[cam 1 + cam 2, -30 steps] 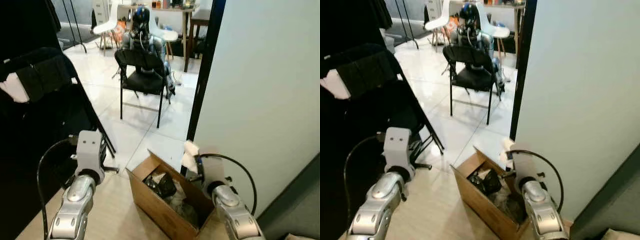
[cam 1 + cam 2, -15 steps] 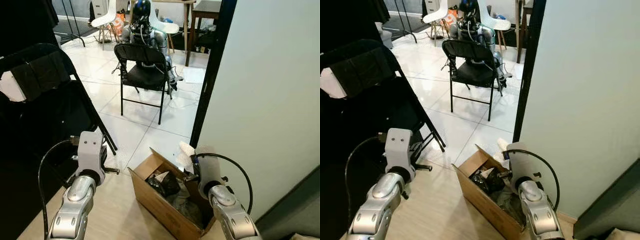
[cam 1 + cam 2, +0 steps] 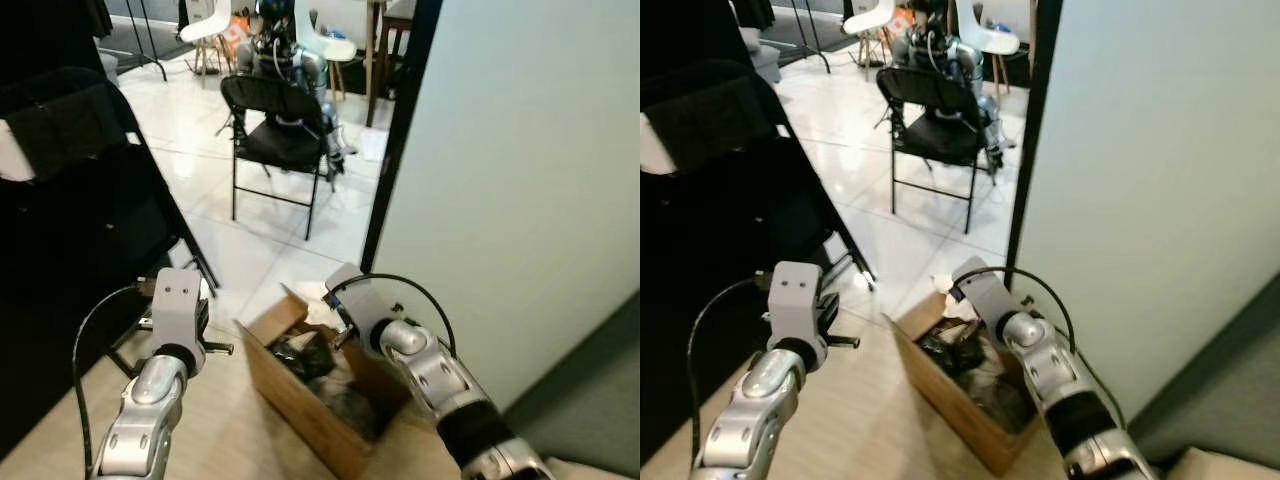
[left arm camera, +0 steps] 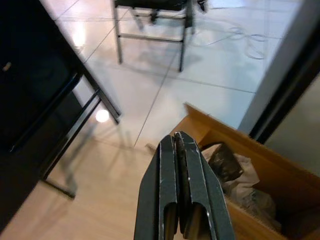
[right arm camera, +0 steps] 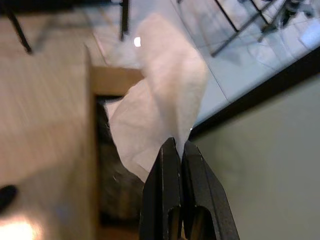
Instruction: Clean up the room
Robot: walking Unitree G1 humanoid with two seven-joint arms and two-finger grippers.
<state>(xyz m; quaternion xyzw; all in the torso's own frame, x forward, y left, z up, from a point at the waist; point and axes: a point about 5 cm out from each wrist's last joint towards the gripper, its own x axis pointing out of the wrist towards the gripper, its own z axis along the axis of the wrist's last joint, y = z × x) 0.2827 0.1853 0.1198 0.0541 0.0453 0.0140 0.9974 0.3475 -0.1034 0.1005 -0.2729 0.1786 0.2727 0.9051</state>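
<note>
Right gripper (image 5: 179,150) fingers pinched tight on a white tissue (image 5: 160,110), hanging over the open cardboard box (image 3: 300,405) of dark trash. Left gripper (image 4: 181,150) fingers pressed together, holding nothing, at 9 o'clock of the box. Black folding chair (image 3: 270,145) at 12 o'clock.

A black folding chair (image 3: 272,150) stands on the glossy white tiled floor (image 3: 262,250); a grey humanoid robot (image 3: 282,62) sits just behind it; white chairs (image 3: 325,40) stand farther back; a pale wall (image 3: 510,170) rises at right.
</note>
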